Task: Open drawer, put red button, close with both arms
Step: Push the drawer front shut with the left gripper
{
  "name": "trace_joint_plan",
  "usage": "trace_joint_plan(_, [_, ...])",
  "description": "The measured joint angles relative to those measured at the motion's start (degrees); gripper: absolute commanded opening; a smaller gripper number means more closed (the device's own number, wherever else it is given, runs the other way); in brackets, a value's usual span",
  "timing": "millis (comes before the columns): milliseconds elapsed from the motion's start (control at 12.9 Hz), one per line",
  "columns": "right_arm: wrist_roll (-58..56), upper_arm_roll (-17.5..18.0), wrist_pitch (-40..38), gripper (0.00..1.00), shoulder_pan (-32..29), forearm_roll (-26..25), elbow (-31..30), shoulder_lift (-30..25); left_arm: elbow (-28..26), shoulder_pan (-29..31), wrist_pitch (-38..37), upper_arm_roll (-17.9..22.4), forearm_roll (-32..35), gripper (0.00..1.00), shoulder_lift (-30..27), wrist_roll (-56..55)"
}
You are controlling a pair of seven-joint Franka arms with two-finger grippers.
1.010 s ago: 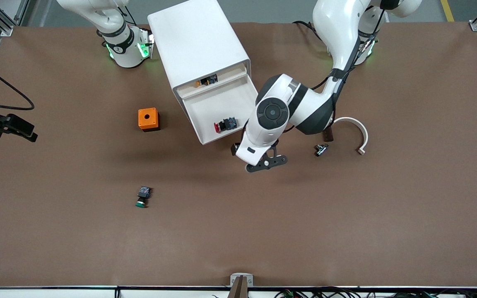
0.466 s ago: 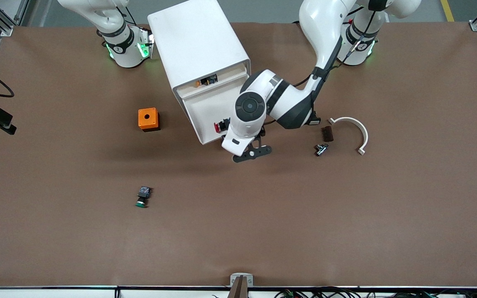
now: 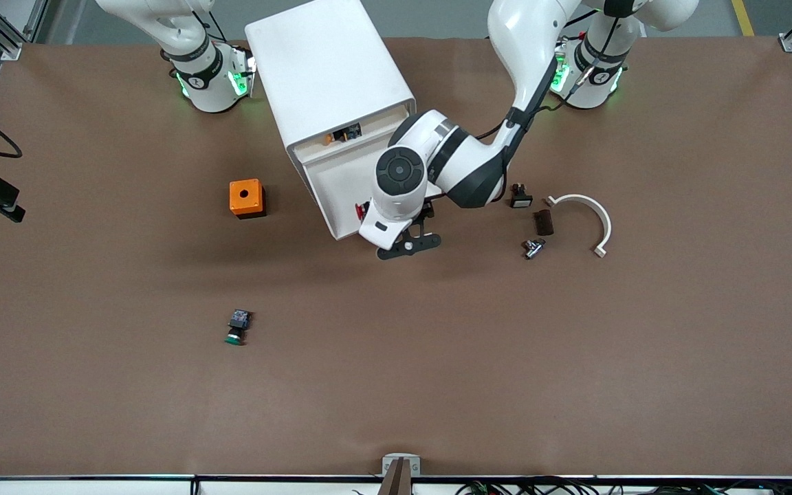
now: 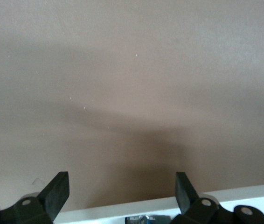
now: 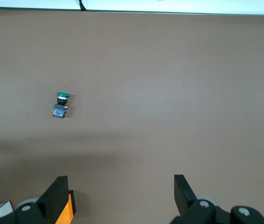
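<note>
Shallow white plastic drawer (image 3: 341, 185): open, red-capped push button (image 3: 361, 209) inside; closing left. Left gripper (image 4: 121, 196) at drawer's front lip, right gripper (image 5: 121, 196) waiting; fingers spread on both.

The shallow white plastic drawer (image 3: 336, 187) stands pulled out of the boxy white cabinet (image 3: 327, 72), the left arm's black gripper (image 3: 406, 245) over its front edge, half-hiding the small red-capped button (image 3: 361, 210).
</note>
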Motion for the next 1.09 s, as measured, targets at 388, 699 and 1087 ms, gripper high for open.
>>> trace_joint_plan(388, [0.01, 0.98, 0.31, 1.0, 0.18, 0.0, 0.01, -0.62, -0.04, -0.89, -2.48, -5.66, -0.04, 1.0, 0.02, -0.42])
trace_joint_plan(699, [1.77, 1.07, -0.09, 1.0, 0.24, 0.01, 0.01, -0.7, -0.19, -0.93, -3.01, -7.95, -3.63, 1.0, 0.18, -0.78])
trace_joint_plan(1087, [2.35, 1.1, -0.27, 1.0, 0.24, 0.03, 0.01, -0.83, -0.22, -2.24, -2.87, -10.58, -4.09, 1.0, 0.39, -5.47])
